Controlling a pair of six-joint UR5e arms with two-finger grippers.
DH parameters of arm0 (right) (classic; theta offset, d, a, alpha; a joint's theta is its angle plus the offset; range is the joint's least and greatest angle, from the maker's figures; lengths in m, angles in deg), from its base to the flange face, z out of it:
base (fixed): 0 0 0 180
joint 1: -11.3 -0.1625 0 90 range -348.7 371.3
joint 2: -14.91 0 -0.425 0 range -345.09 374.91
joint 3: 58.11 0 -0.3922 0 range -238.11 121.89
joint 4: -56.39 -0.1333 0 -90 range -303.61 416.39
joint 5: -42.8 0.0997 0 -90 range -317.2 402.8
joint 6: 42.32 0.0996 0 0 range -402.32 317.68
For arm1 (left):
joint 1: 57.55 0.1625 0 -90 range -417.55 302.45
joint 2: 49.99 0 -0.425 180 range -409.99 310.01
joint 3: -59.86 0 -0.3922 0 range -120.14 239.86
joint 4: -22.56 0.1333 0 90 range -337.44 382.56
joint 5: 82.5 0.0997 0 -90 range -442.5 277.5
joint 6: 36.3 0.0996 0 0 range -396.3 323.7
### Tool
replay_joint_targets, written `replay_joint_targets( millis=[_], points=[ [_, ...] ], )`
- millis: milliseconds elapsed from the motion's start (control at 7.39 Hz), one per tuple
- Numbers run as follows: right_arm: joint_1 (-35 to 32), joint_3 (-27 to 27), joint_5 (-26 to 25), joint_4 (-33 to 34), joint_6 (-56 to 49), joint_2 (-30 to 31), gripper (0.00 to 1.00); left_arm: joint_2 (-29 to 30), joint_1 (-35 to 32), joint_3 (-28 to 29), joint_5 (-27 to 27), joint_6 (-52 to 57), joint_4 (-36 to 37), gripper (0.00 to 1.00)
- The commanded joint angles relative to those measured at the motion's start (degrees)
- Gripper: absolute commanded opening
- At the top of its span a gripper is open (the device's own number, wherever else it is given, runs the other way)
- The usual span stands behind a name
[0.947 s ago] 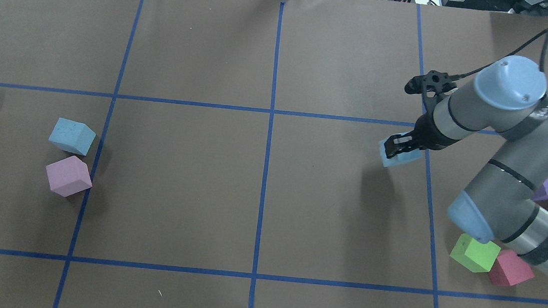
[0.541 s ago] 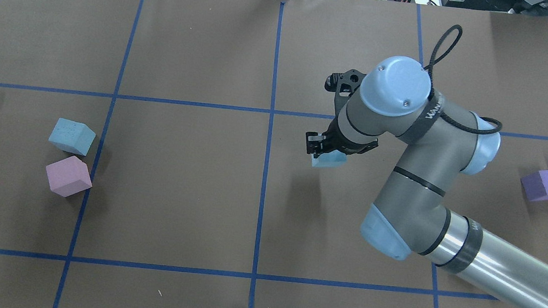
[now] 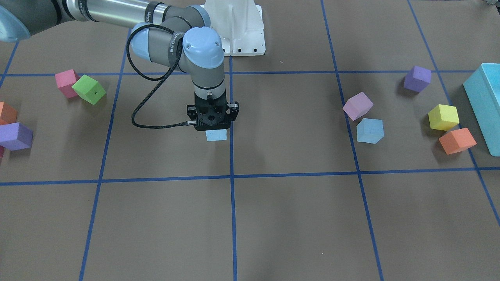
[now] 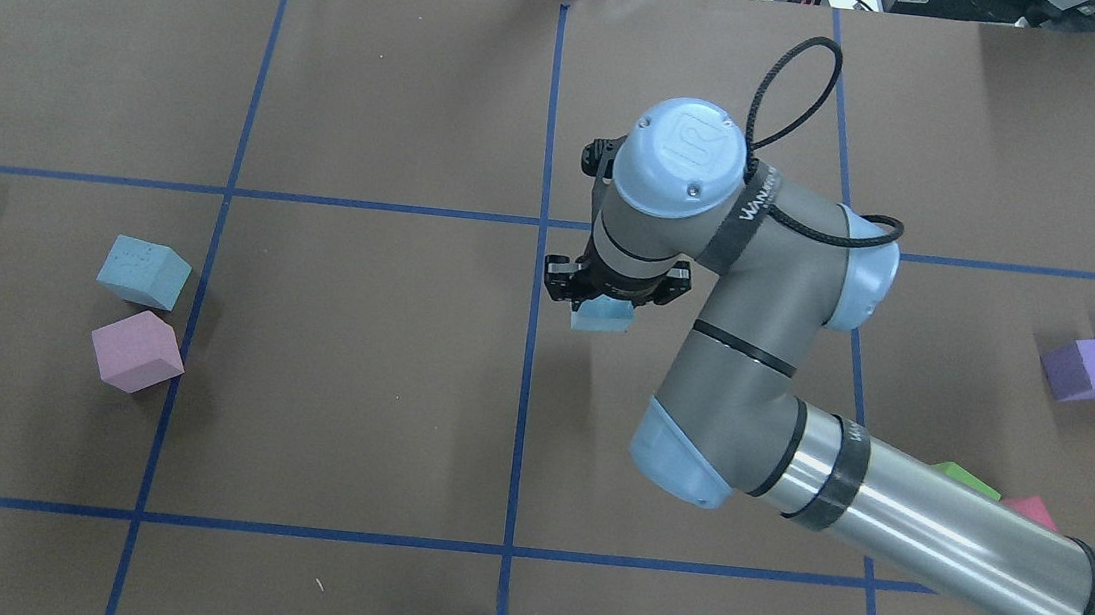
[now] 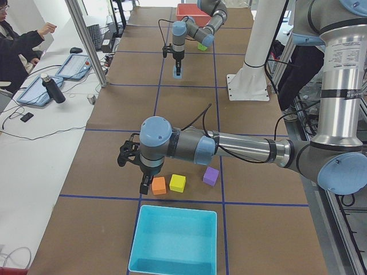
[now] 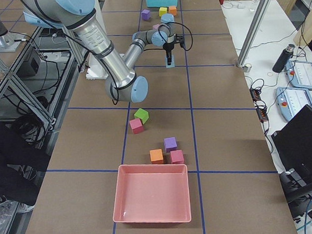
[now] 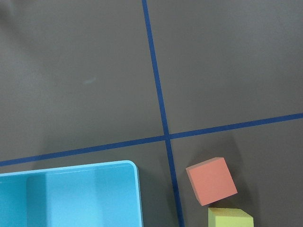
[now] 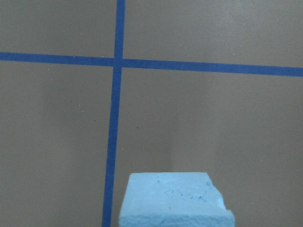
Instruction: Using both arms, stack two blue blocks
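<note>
1 pale sky-blue foam cube, the held blue block [image 4: 603, 321], hangs square and level, pinched in the downward-pointing right gripper [image 4: 603, 305] of the right arm [image 4: 890, 501], near the middle of the table [image 4: 347, 409]. The other blue block [image 4: 143, 272], same size with a pitted top, rests free on the table well apart at 9 o'clock, turned corner-on. The left arm [image 5: 241, 148] stretches high over the table's left end.
</note>
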Motion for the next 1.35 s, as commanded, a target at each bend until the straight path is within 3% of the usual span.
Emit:
replay_joint_targets(
  millis=[0,406,677,1083,1218],
  points=[
    [1.2,4.6,0.1,0.1,0.1,-3.4,0.00,0.0,0.0,0.0,-0.5,0.0,0.1,0.98],
    [1.6,6.3,0.1,0.1,0.1,-4.3,0.02,0.0,0.0,0.1,-0.5,0.0,0.0,0.98],
    [1.9,7.3,0.1,0.0,0.1,-5.1,0.18,0.0,0.0,0.1,-0.5,0.1,0.0,0.98],
    [2.4,7.9,0.0,-0.2,0.2,-5.0,0.30,0.0,0.0,0.3,-0.5,0.1,0.0,0.98],
    [2.5,8.0,-0.1,-0.3,0.2,-5.0,0.49,0.0,0.0,0.4,-0.5,0.1,0.0,0.98]
  ],
)
